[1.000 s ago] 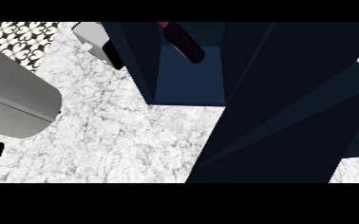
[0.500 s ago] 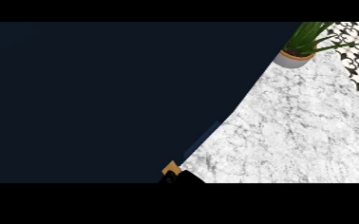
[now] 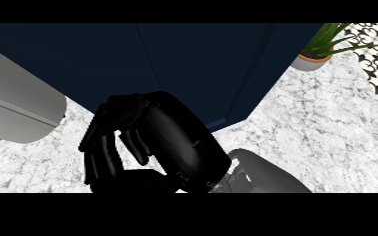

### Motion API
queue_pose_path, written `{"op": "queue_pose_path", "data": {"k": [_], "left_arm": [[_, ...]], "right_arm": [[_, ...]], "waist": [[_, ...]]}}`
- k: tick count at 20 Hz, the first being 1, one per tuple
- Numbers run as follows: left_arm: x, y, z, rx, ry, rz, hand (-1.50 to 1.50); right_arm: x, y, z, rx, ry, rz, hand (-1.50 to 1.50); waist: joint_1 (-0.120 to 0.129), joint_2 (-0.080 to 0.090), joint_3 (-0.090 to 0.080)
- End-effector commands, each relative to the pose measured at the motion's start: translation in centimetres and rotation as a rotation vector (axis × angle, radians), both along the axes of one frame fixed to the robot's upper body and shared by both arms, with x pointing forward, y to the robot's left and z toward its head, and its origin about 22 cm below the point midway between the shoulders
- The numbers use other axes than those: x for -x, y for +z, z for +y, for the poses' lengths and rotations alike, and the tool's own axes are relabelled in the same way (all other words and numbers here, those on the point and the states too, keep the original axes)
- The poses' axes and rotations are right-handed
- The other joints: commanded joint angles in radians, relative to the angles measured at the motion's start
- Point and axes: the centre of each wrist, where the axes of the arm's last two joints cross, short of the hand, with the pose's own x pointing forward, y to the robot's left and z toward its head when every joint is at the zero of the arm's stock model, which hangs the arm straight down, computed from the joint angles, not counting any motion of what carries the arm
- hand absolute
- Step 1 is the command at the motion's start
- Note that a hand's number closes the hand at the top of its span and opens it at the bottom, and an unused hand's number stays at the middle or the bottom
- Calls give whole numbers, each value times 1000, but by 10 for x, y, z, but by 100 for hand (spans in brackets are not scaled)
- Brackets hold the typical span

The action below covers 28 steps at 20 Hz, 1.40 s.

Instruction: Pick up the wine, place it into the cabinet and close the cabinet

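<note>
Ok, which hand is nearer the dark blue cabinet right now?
Right. The right hand sits at the cabinet's lower front edge, overlapping it in the head view. The left hand is not in view, so only the right can be placed.

White marble counter (image 3: 317,130) — navy cabinet (image 3: 184,65), potted plant (image 3: 321,50) on it.

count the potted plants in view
1. The plant stands on the marble counter at the upper right, beside the dark blue cabinet. The cabinet and the black hand may hide others.
</note>
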Motion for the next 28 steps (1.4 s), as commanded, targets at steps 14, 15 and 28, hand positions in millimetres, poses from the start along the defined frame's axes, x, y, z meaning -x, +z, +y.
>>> {"op": "queue_pose_path", "data": {"k": [14,15,28], "left_arm": [[-26,5,-27,-4,-76,58,-150],[-27,3,-34,-2,-65,67,-150],[-54,-23,-47,34,-50,69,-150]], "right_arm": [[-130,1,-18,44,-143,-44,150],[-136,-3,-25,22,-157,-59,150],[-170,4,-66,61,-206,-81,150]], "waist": [[-25,4,1],[-25,6,1],[-30,14,-1]]}}
